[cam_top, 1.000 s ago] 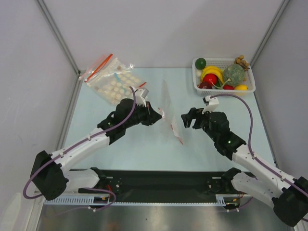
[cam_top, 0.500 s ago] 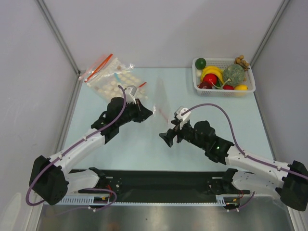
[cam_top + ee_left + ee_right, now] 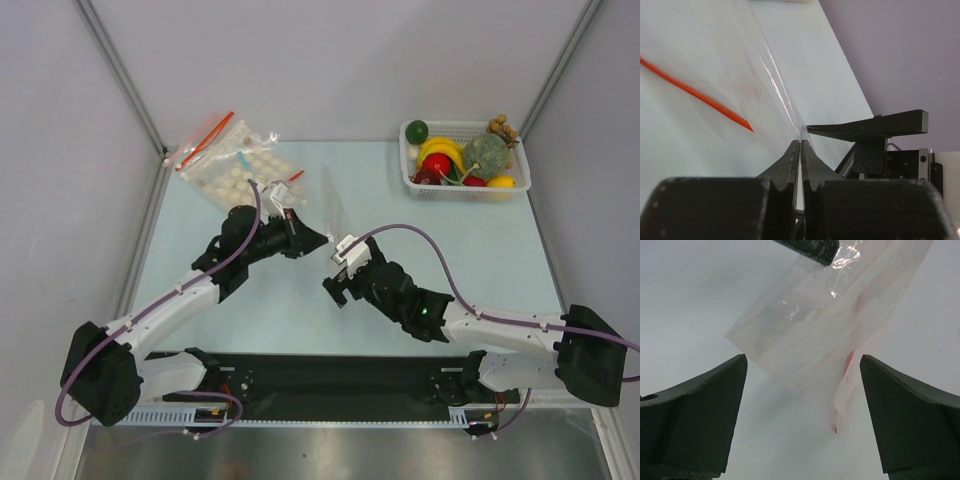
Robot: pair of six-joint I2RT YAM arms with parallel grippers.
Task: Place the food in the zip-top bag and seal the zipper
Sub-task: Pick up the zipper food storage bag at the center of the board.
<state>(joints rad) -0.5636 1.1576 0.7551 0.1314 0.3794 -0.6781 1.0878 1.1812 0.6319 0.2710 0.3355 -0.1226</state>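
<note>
Nearest your side, the right gripper stands with jaws fully spread and nothing between them, well above the pale blue-green table top. It faces the hanging sheet, apparently to take a second hold so the mouth can be parted. Just beyond, the left gripper is pinched tight on one edge of the small clear plastic zip-top bag, lifting it clear of the surface, edge-on from above. The thin red zipper strip runs away from that pinch; whether it is pressed shut cannot be told. At the far right, the white plastic basket holds the rough grey-green ball, shiny red round fruit and dark green ball. No food is bagged yet.
</note>
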